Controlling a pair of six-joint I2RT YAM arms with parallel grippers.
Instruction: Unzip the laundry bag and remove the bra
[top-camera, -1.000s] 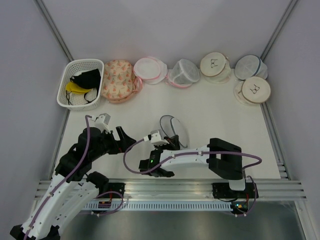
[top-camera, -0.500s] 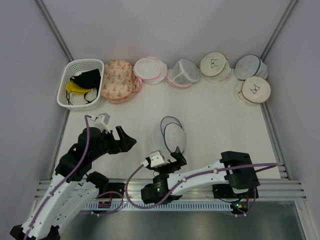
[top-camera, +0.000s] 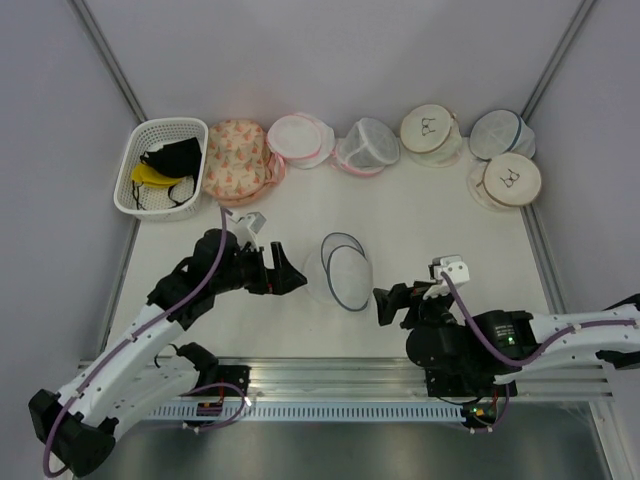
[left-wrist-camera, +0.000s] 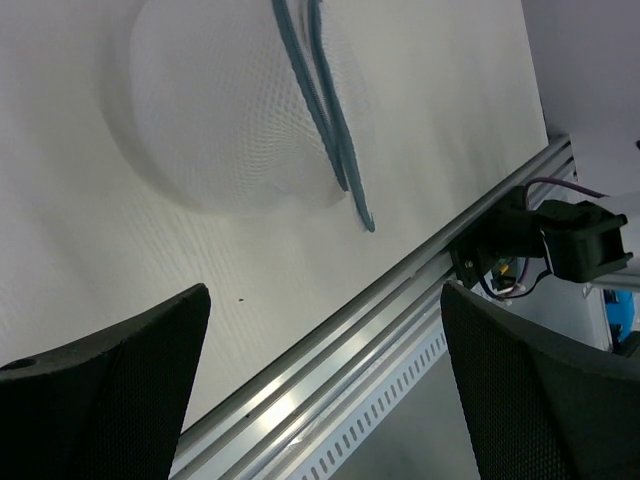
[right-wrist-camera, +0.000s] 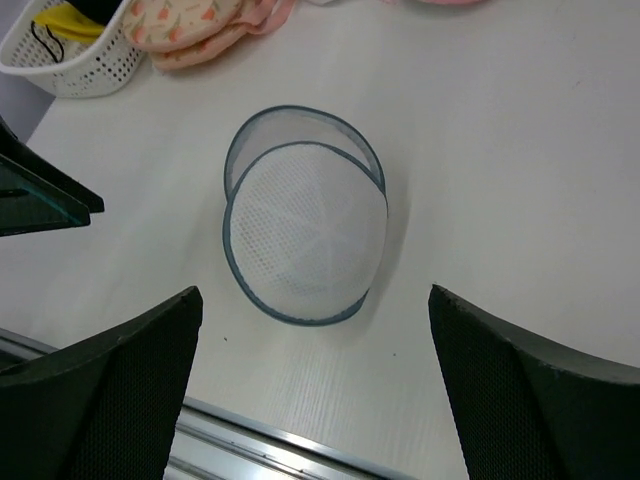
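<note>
A white mesh laundry bag (top-camera: 345, 272) with a dark blue zip rim stands on the table (top-camera: 450, 230) at the centre of the overhead frame, flanked by 2 robot arms. The left gripper (top-camera: 292, 266) sits just left of the bag, jaws spread wide and grasping nothing, its tips close to the mesh but not clearly touching it. The right gripper (top-camera: 381, 307) waits to the lower right of the bag, apart from it, also released and empty.

In the right wrist view the bag fills the middle of the frame, its round face turned toward the camera and 2 blue rims showing, one behind the other and parted at the top. What lies inside the mesh cannot be made out.

Along the top of the overhead frame runs a row of other items: a white basket (top-camera: 128, 190) holding black and yellow pieces at upper left, then a floral pouch (top-camera: 235, 160), 2 pink-trimmed bags (top-camera: 300, 140), and at upper right 2 beige round bags (top-camera: 430, 128) beside a blue-trimmed white bag (top-camera: 500, 130).
</note>
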